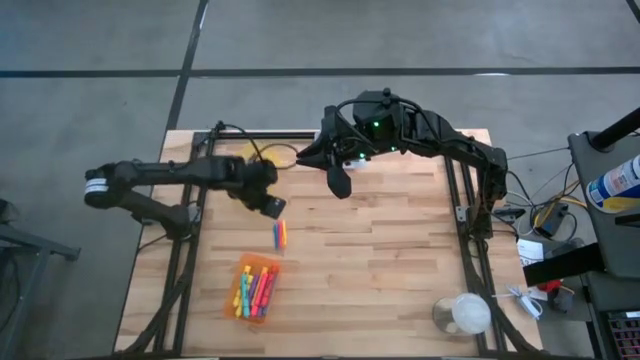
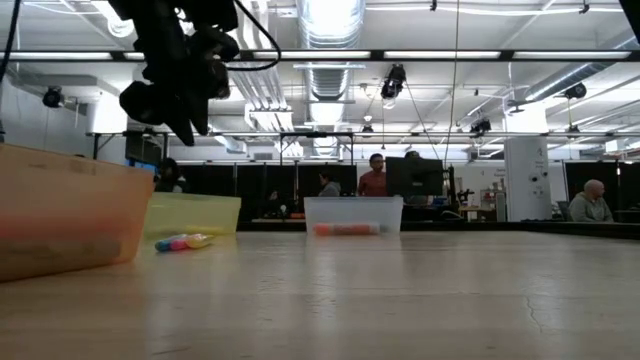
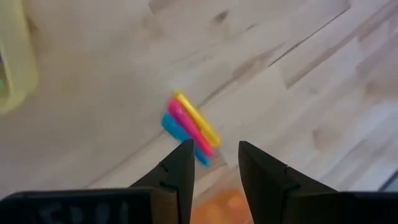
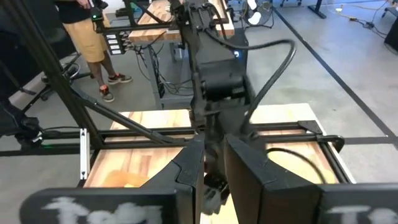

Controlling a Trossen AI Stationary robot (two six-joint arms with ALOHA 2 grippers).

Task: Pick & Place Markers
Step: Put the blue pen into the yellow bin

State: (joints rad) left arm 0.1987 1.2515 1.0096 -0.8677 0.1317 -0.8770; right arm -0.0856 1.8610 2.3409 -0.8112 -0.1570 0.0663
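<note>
Three markers (image 1: 280,235), yellow, pink and blue, lie side by side flat on the wooden table; the left wrist view shows these markers (image 3: 189,127) just beyond my fingertips. My left gripper (image 1: 272,207) hovers above them, a little toward the far-left, open (image 3: 215,147) with nothing between its fingers. Several more markers (image 1: 255,292) lie inside the orange bin (image 1: 262,259) toward the near edge. My right gripper (image 1: 341,185) hangs high over the table's far middle, shut (image 4: 214,152) and touching nothing.
A yellow bin (image 2: 195,213) stands beside the loose markers (image 2: 184,241), and a clear bin (image 1: 462,315) sits at the table's far middle. Black frame rails (image 1: 455,200) run along the table's left and right sides. Bare wood lies between the markers and the right rail.
</note>
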